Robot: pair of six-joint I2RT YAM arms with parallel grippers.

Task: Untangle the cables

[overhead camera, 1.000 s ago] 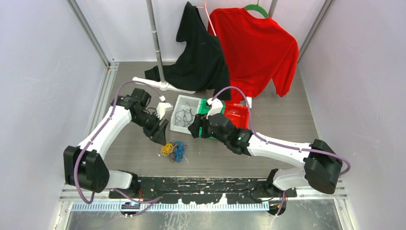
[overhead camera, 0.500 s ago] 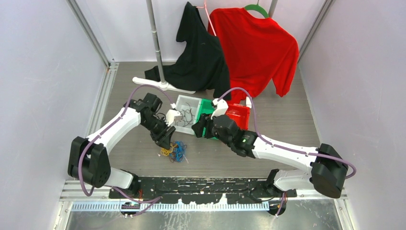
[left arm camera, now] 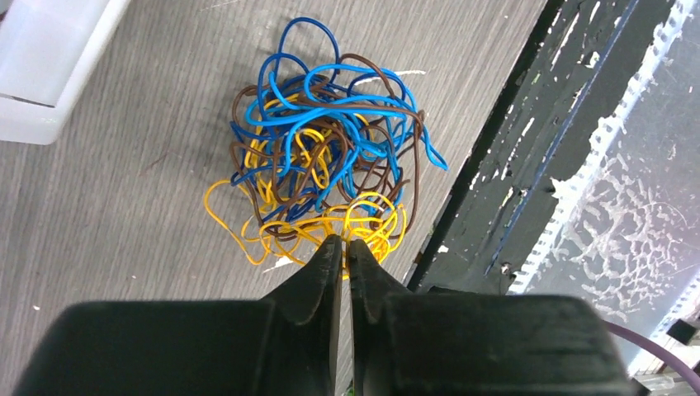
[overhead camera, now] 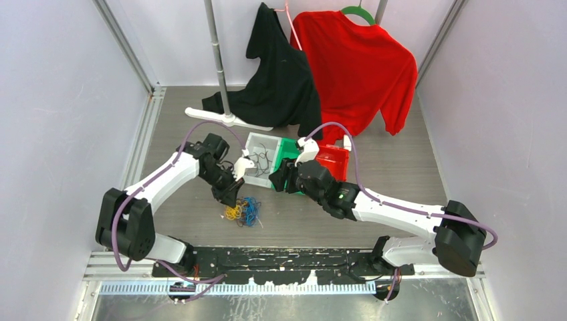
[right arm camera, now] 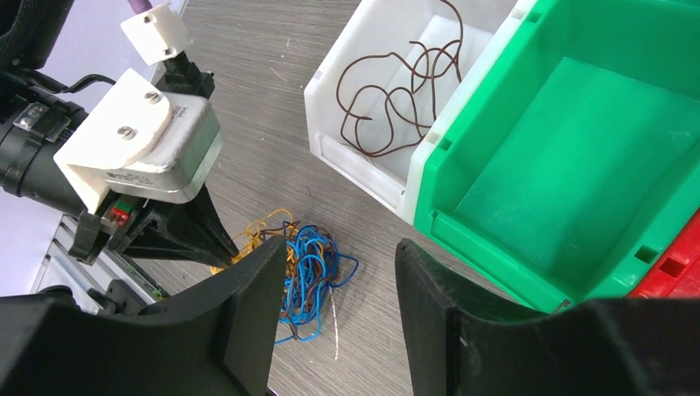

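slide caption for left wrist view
Left gripper, nearly shut, at the yellow edge of a blue, brown and yellow cable tangle

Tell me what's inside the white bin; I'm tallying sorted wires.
Loose dark brown wire lies in the white bin; nothing else shows. Its far end is cut off in the wrist view and too small to check from above.

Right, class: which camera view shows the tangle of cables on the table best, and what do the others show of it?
The left wrist view: the tangle of cables lies mid-frame, blue, brown and yellow strands distinct. The right wrist view shows it partly hidden behind the right fingers; the top view, only a small knot.
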